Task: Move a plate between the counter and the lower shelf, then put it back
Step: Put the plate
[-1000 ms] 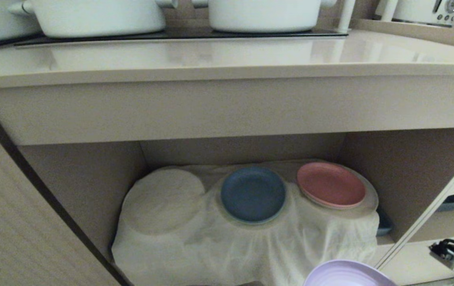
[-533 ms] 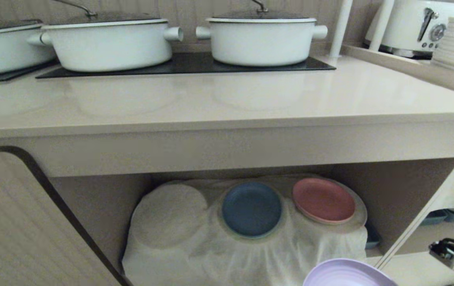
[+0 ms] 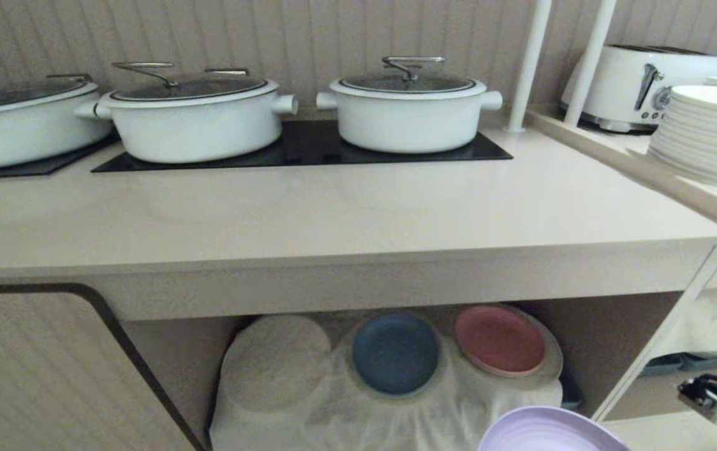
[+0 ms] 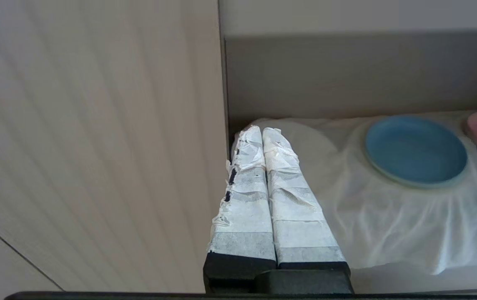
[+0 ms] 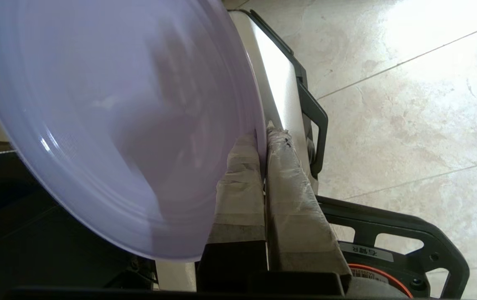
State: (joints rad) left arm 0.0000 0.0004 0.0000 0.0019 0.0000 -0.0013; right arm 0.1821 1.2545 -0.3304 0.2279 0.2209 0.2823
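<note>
The lavender plate (image 3: 549, 431) shows at the bottom edge of the head view, held low in front of the cabinet. In the right wrist view my right gripper (image 5: 263, 135) is shut on the rim of the plate (image 5: 109, 121), which is tilted over the floor. The beige counter (image 3: 333, 207) spreads above. Below it, the lower shelf (image 3: 596, 338) holds a wrinkly white cloth (image 3: 390, 416). My left gripper (image 4: 262, 131) is shut and empty, parked beside the cabinet door, pointing toward the shelf (image 4: 338, 83).
A blue plate (image 3: 395, 352) and a pink plate (image 3: 500, 339) lie on the cloth humps. Three white pots (image 3: 412, 113) stand on black panels at the counter's back. A toaster (image 3: 637, 84) and a stack of white plates (image 3: 709, 134) sit on the right ledge. A cabinet door (image 3: 39, 376) stands at left.
The whole head view has shifted downward as the camera rose: the counter top and pots have come fully into view and the shelf sits lower. The plate stays at the bottom edge.
</note>
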